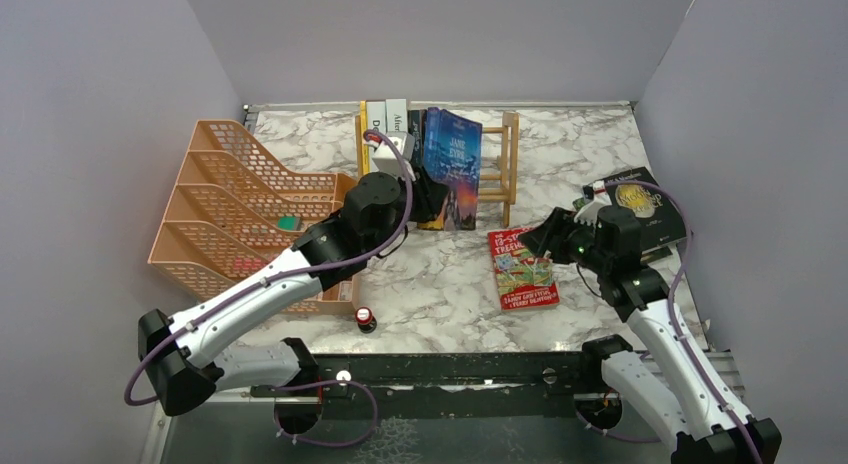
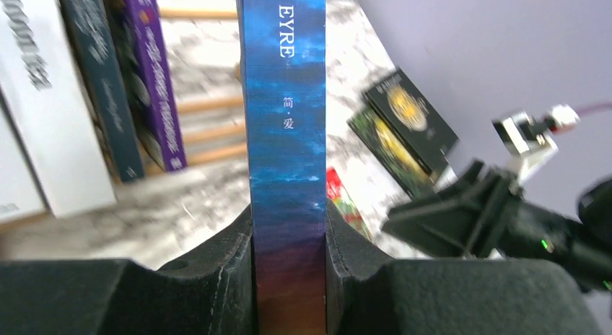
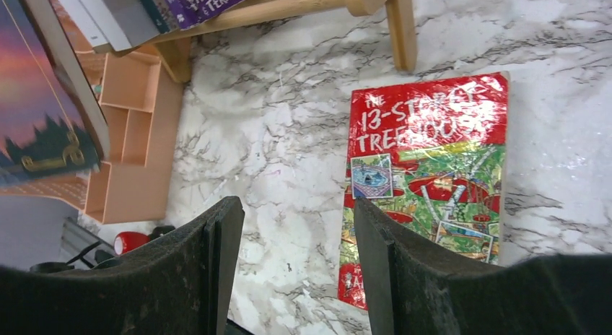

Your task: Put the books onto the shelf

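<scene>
Shelving step: left jaws clamped on blue Jane Eyre (image 2: 283,133), upright at the shelf (image 1: 505,159) along the far edge of the counter (image 1: 440,284), next probably a nudge in beside the shelved books (image 2: 148,89); right jaws apart over the flat red book (image 3: 426,183).

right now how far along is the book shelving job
Past halfway, I'd say. Done: several books stand in the wooden shelf. In hand: the left gripper is shut on the blue Jane Eyre book, upright at the shelf, not yet released. Left: the red Treehouse book lies flat below the open right gripper, and two dark gold-printed books lie at the table's right edge.
</scene>
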